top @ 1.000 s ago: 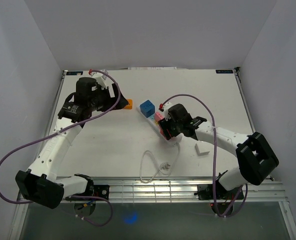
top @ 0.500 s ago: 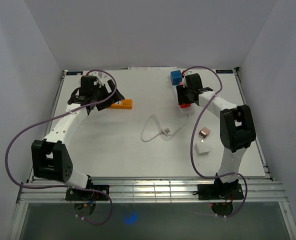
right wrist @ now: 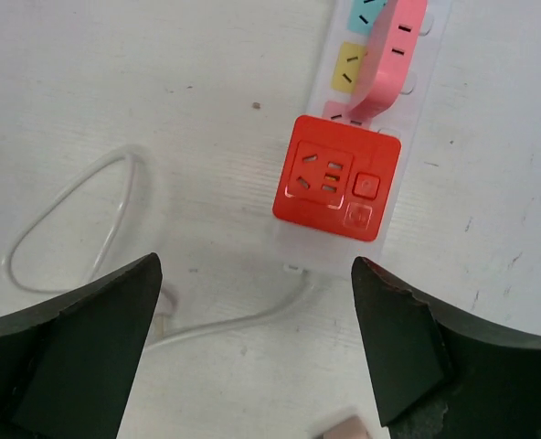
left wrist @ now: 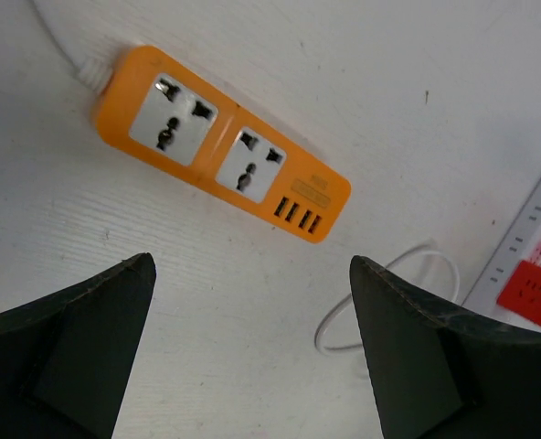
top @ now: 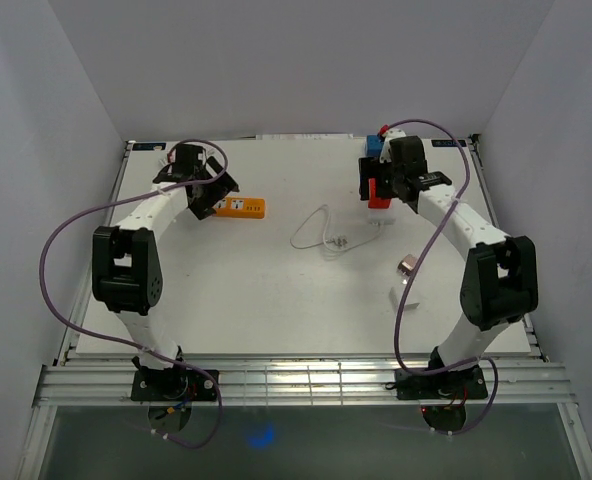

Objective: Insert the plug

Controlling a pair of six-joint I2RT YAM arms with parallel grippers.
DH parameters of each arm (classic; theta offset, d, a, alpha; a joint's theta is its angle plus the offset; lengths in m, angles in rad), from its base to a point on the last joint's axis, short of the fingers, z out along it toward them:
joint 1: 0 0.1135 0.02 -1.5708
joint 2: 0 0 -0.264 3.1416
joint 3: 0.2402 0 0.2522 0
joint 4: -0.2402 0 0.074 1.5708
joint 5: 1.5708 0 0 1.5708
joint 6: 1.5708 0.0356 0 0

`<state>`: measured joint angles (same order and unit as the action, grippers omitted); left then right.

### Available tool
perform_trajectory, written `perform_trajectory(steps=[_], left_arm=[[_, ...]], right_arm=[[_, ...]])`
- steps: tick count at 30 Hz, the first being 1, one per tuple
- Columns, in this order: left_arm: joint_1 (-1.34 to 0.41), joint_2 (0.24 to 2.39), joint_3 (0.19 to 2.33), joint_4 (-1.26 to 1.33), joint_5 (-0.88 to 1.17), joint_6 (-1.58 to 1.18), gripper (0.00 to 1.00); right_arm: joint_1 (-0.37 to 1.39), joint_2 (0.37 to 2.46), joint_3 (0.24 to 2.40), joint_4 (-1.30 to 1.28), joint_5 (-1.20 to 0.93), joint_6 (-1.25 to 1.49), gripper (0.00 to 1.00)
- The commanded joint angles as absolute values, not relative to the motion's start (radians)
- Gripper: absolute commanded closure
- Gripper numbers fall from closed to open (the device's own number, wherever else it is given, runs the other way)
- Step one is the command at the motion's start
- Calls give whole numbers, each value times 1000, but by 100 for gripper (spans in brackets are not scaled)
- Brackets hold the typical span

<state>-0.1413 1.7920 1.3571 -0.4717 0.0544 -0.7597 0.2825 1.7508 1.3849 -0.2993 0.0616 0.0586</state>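
An orange power strip (top: 239, 207) with two sockets and USB ports lies at the back left; the left wrist view shows it (left wrist: 220, 155) just ahead of my fingers. My left gripper (top: 214, 188) (left wrist: 252, 265) is open and empty beside it. A white multi-socket strip (right wrist: 408, 155) lies at the back right with a red adapter (top: 379, 192) (right wrist: 337, 189) and a pink plug (right wrist: 394, 55) on it. My right gripper (top: 368, 172) (right wrist: 257, 265) is open and empty above the red adapter. The strip's white cable (top: 316, 228) loops to a loose plug (top: 341, 241).
A blue cube (top: 375, 146) sits at the far end of the white strip. A small pinkish block (top: 408, 265) and a white block (top: 404, 296) lie on the right side of the table. The table's back edge is close behind both grippers.
The white strip has gone from mid-table to the back right along with my right gripper, its cable trailing after. My left arm has stretched back beside the orange strip.
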Motion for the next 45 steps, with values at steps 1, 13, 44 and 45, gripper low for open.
perform_trajectory(steps=[1,13,44,45], left_arm=[[-53,1824,1439,-502,14,-857,2],[55,1988,1584,-571,-74,-934,3],[-54,2117,1516,-555,-97,-1019,54],[-58,2117,1514,-561,-95,-1009,58]], right_arm=[[293,1611,1292,-206,61,92,11],[272,1519,1200,-215,83,256,11],[38,1238,815,-207,100,514,11],[37,1236,807,-207,97,514,11]])
